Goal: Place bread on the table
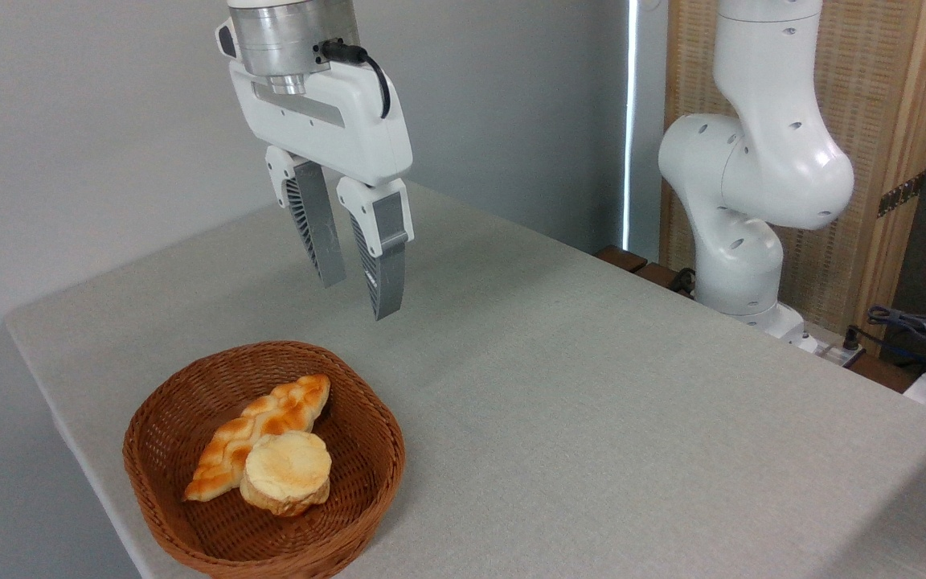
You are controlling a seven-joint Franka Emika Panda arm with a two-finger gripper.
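A: Where is the pincer (357, 297) at this moment?

B: High in the picture, at about eleven o'clock from the centre, hanging in the air above the desk (592, 386). Its two ribbed grey fingers (383, 265) point down and slightly to the right.

A: Is it holding anything?

B: No. The fingers stand spread with a wide gap between them, and nothing sits in that gap.

A: And the bread (286, 471)?

B: Well below the pincer, at roughly seven o'clock from the centre, lying inside the wicker basket (350, 515). Its pale toasted flat top faces up.

A: Alone in there?

B: No, a braided loaf (262, 426) lies in the same basket, stretching from seven toward one o'clock. The bread touches it and partly overlaps its lower half, sitting at its four o'clock side.

A: Where does the basket stand?

B: On the desk, near its front left corner.

A: Anything further out?

B: The white arm base (740, 241) rises at two o'clock, beyond the desk's far edge, before a wooden screen (889, 121).
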